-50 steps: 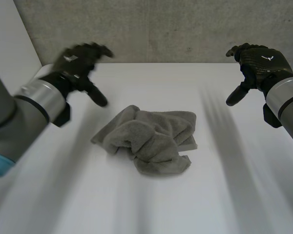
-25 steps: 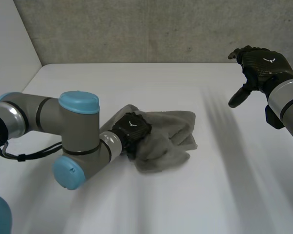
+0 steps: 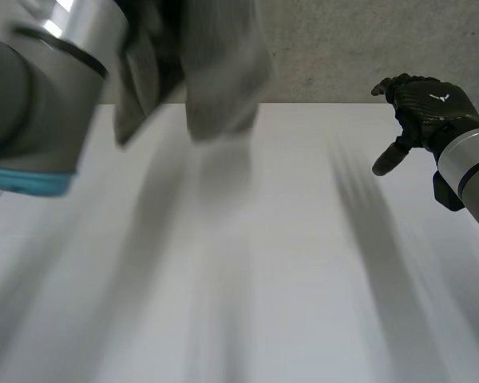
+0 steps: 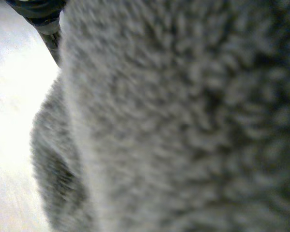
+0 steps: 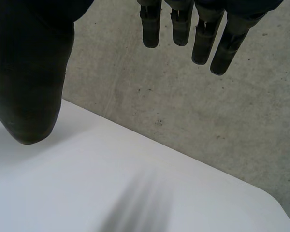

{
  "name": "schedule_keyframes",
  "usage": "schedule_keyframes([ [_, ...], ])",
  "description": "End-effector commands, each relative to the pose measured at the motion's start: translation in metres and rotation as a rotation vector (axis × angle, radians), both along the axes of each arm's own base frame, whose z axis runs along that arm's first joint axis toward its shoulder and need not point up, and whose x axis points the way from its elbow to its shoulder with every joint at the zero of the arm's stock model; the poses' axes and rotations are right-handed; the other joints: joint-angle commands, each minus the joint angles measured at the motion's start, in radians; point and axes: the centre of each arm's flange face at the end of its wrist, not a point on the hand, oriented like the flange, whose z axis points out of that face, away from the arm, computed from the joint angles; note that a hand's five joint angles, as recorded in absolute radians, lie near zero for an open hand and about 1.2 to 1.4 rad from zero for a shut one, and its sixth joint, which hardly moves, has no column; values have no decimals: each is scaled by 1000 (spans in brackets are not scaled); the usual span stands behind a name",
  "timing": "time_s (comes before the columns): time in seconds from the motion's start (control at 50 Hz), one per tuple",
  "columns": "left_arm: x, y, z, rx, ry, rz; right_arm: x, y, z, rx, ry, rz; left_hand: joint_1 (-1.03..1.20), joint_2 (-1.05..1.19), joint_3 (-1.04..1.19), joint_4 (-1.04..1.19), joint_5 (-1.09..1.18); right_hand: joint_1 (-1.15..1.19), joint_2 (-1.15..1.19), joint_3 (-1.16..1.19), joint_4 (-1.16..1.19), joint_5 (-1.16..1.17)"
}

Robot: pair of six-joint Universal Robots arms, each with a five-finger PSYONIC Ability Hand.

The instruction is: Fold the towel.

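White table (image 3: 303, 279), smooth top, rounded far corner

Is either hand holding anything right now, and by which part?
The towel hangs in the air from the raised left hand; where on the cloth cannot be told. The right hand is open, holding nothing.

Towel (image 3: 223, 64): upper part cut off at the head view's edge; folds and corners indistinct. Left hand (image 4: 38, 14): almost wholly beyond the same edge, grip not determinable. Left arm (image 3: 32, 96): cut off by the same edge.
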Motion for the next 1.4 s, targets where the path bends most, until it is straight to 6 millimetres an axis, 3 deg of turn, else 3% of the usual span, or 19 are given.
schedule_keyframes([
  [0.02,21,9,10,-9,76,-20,0,3,3,-9,-3,4,126,125,-52,-59,113,-65,-75,-43,-76,-62],
  [0.06,20,6,-5,30,52,-18,1,3,3,-9,-3,5,126,125,-52,-59,113,-65,-75,-43,-76,-62],
  [0.1,15,-2,-47,137,-14,-12,2,3,4,-12,-4,8,126,125,-52,-59,113,-65,-75,-43,-76,-62],
  [0.12,15,-2,-48,138,-14,-12,2,3,4,-12,-4,8,126,125,-52,-59,113,-65,-75,-43,-76,-62],
  [0.16,11,-9,-94,262,-86,-6,2,3,4,-12,-2,8,126,125,-52,-59,113,-65,-75,-43,-76,-62],
  [0.22,10,-12,-116,324,-121,-3,3,4,4,-12,-2,13,126,125,-52,-59,113,-65,-75,-43,-76,-62],
  [0.26,8,-15,-160,444,-191,-5,3,4,4,-14,-3,13,126,125,-52,-59,113,-65,-75,-43,-76,-62],
  [0.28,8,-15,-160,444,-192,-5,3,4,4,-14,-3,13,126,125,-52,-59,113,-65,-75,-43,-76,-62],
  [0.32,2,-14,-201,557,-270,-32,3,3,4,-14,-2,15,126,125,-52,-59,113,-65,-75,-43,-76,-62],
  [0.4,-3,-9,-235,659,-359,-75,3,3,3,-13,5,15,126,125,-52,-59,113,-65,-75,-43,-76,-62],
  [0.42,-5,-6,-251,713,-416,-97,3,3,3,-14,8,15,-109,-110,-52,-59,-122,-65,-75,-43,-76,-62],
  [0.44,-5,-6,-252,714,-417,-97,3,3,3,-14,8,15,-112,-112,-52,-59,-124,-65,-75,-43,-76,-62],
  [0.46,-6,-1,-265,760,-480,-118,3,3,3,-13,10,14,-708,-708,-52,-59,-720,-65,-75,-43,-76,-62],
  [0.48,-10,7,-273,785,-543,-139,3,3,2,-13,13,16,-961,-961,-52,-59,-973,-65,-75,-43,-76,-62],
  [0.62,-14,17,-268,757,-641,-147,3,3,2,-13,13,14,-1028,-1028,-52,-59,-1040,-65,-75,-43,-76,-62],
  [0.78,-2,11,-219,658,-567,-102,4,3,-7,9,45,25,-1022,-1023,-52,-59,-1034,-65,-75,-43,-76,-62],
  [0.98,26,29,-205,653,-544,-66,46,32,-57,153,100,227,-1025,-1025,-52,-59,-1037,-65,-75,-43,-76,-62],
  [1.22,50,53,-219,720,-563,-34,81,55,-121,369,64,356,-998,-999,-52,-59,-1011,-65,-75,-43,-76,-62],
  [1.4,68,46,-236,796,-568,16,98,62,-140,436,21,395,-972,-973,-52,-59,-984,57,46,-43,-76,60],
])
